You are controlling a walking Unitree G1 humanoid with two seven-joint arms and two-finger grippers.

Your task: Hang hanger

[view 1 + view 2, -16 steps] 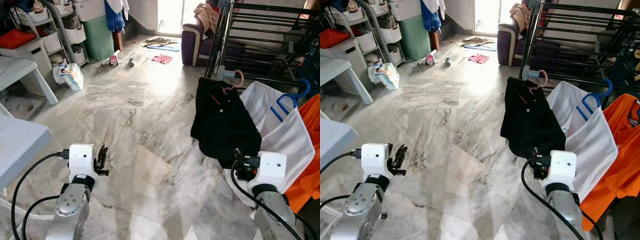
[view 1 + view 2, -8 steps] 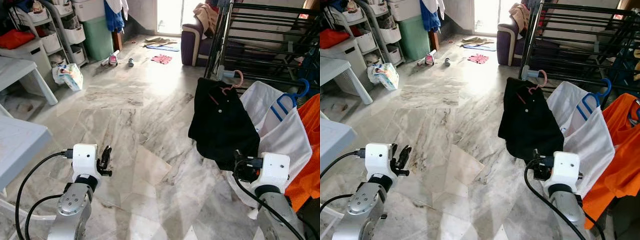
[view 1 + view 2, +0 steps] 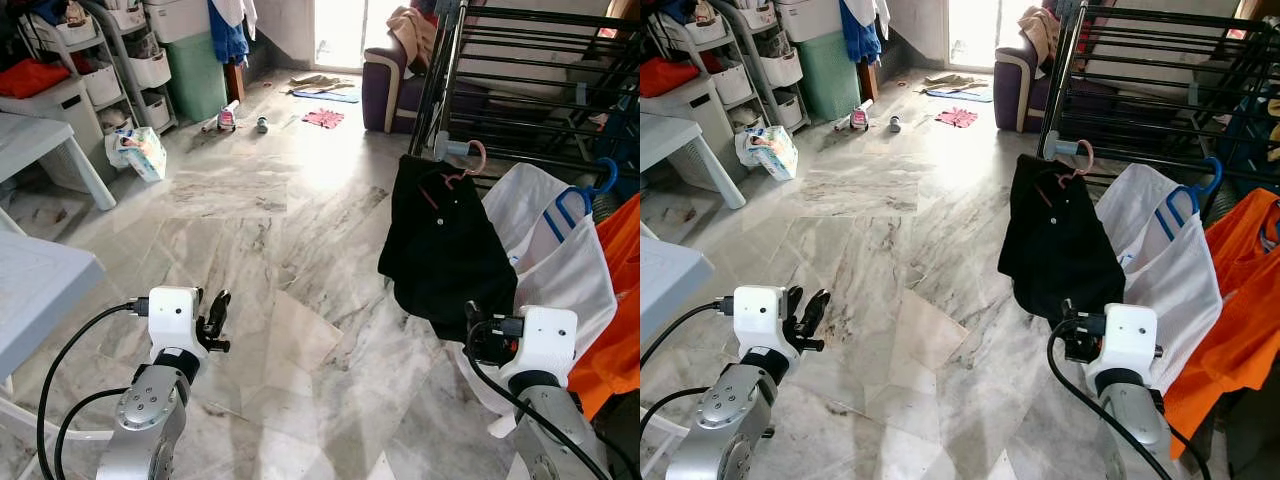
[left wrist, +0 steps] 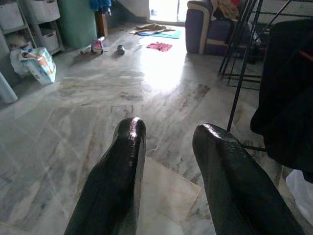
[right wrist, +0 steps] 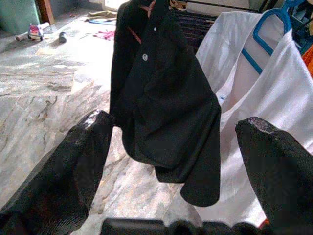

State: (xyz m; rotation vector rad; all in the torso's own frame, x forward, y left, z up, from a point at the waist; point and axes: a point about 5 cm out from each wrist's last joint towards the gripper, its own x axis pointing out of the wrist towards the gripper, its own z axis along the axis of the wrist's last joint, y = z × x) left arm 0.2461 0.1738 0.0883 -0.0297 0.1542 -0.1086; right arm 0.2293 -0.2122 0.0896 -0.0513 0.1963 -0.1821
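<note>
A black shirt (image 3: 445,250) hangs on a pink hanger (image 3: 468,165) from the black drying rack (image 3: 520,60). Beside it hang a white shirt (image 3: 560,290) on a blue hanger (image 3: 580,200) and an orange garment (image 3: 615,330). My right gripper (image 3: 478,335) is just below and in front of the black shirt's hem. In the right wrist view this gripper (image 5: 173,122) is open wide, the shirt facing it and nothing between its fingers. My left gripper (image 3: 213,320) is low over the floor, away from the clothes. In the left wrist view it (image 4: 168,129) is open and holds nothing.
White plastic tables (image 3: 30,140) and shelves of bins (image 3: 120,60) line the left side, with a printed bag (image 3: 140,150) on the floor. A purple sofa (image 3: 385,85), a pink cloth (image 3: 325,118) and a bottle (image 3: 228,117) lie further back. Marble floor (image 3: 280,230) stretches between.
My left gripper has drifted a little to the right. The white shirt has swung slightly to the left. My right gripper stays near the black shirt's hem.
</note>
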